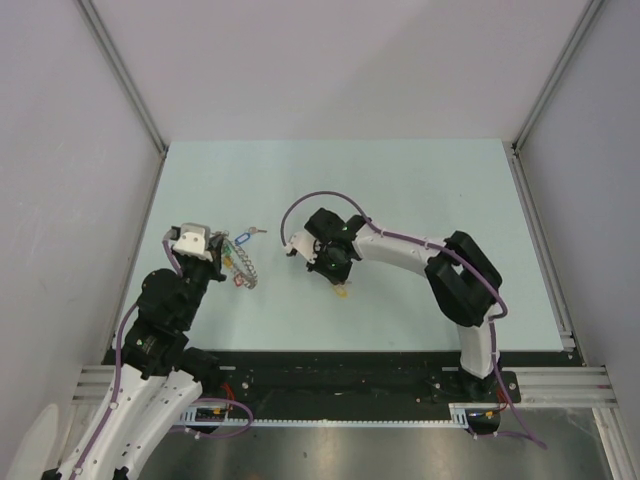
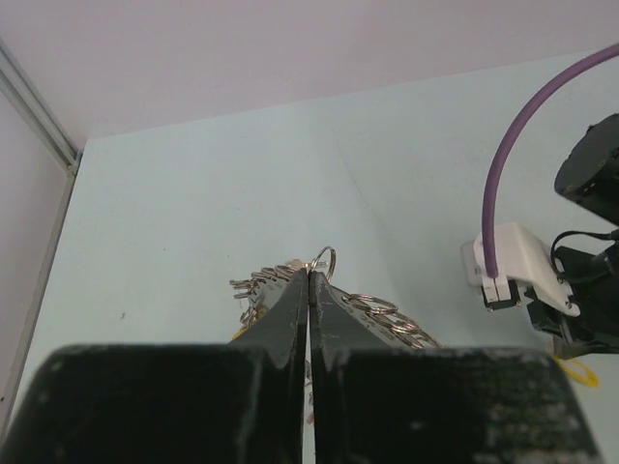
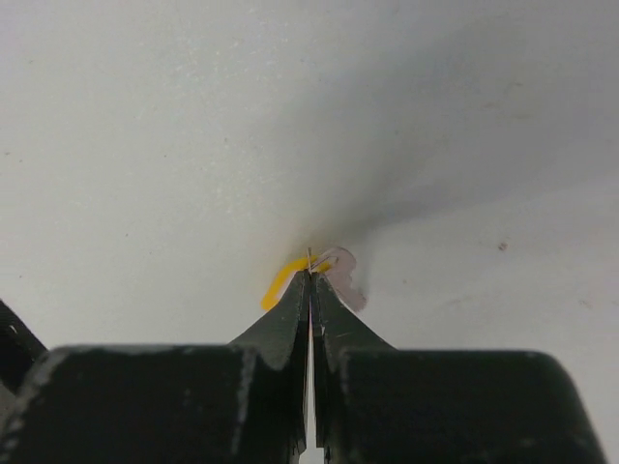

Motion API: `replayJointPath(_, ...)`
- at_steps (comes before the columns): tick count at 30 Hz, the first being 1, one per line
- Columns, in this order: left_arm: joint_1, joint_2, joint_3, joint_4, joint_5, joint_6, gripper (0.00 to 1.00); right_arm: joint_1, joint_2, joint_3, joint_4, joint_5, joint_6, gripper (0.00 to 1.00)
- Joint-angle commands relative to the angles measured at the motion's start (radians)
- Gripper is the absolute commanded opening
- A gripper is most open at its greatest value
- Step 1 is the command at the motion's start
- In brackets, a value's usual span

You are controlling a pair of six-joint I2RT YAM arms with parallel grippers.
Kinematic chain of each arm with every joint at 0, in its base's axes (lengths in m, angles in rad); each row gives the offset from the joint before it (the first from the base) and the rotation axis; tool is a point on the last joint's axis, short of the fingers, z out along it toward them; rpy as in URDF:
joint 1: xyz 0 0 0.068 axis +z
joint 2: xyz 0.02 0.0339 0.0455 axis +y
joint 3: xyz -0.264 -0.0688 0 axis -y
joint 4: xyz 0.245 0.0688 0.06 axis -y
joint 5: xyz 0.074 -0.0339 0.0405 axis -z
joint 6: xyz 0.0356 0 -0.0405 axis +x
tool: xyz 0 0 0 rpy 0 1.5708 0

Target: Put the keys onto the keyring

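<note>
Green tbl (image 1: 420,190), white walls (image 1: 340,60), alu rails (image 1: 120,72)

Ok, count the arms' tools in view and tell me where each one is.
2. The left tool is shut on the keyring at the table's left; the right tool is shut on a yellow key tag near the middle.

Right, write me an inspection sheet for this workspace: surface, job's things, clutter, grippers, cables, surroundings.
Surface: pale green table, faint specks.
Job's things: keyring, fringed with keys and coloured tags, on the table's left; yellow-tagged key near the middle; blue tag at the keyring's far edge, attachment unclear.
Clutter: nothing seen.
Grippers: left gripper shut on the keyring; right gripper shut on the yellow-tagged key.
Cables: purple cable loops over the right wrist; second cable runs along the left arm.
Surroundings: white walls, aluminium frame rails.
</note>
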State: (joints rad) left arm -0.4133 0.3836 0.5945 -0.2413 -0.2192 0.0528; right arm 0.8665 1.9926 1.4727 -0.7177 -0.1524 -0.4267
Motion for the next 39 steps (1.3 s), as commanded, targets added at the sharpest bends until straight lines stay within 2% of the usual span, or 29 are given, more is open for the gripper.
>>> replayJointPath(1, 0.010, -0.008, 0.005, 0.103, 0.098, 0.013, 0.00, 0.000, -0.210, -0.044, 0.084, 0.016, 0.016, 0.00)
replayJointPath(8, 0.010, 0.043, 0.021, 0.145, 0.398, 0.073, 0.00, -0.001, -0.495, -0.202, 0.283, 0.053, 0.071, 0.00)
replayJointPath(15, 0.008, 0.228, 0.116, 0.175, 0.726, 0.087, 0.00, -0.023, -0.754, -0.348, 0.461, 0.016, 0.164, 0.00)
replayJointPath(24, 0.004, 0.415, 0.273, 0.283, 0.937, 0.116, 0.00, -0.057, -0.987, -0.442, 0.526, -0.007, 0.204, 0.00)
replayJointPath(30, -0.001, 0.521, 0.321, 0.358, 1.073, 0.162, 0.00, -0.066, -1.060, -0.494, 0.567, 0.048, 0.183, 0.00)
replayJointPath(35, -0.007, 0.563, 0.312, 0.404, 1.176, 0.183, 0.00, -0.067, -1.083, -0.512, 0.607, -0.051, 0.157, 0.00)
replayJointPath(39, -0.012, 0.566, 0.263, 0.464, 1.204, 0.159, 0.00, -0.067, -1.071, -0.512, 0.630, -0.099, 0.131, 0.00)
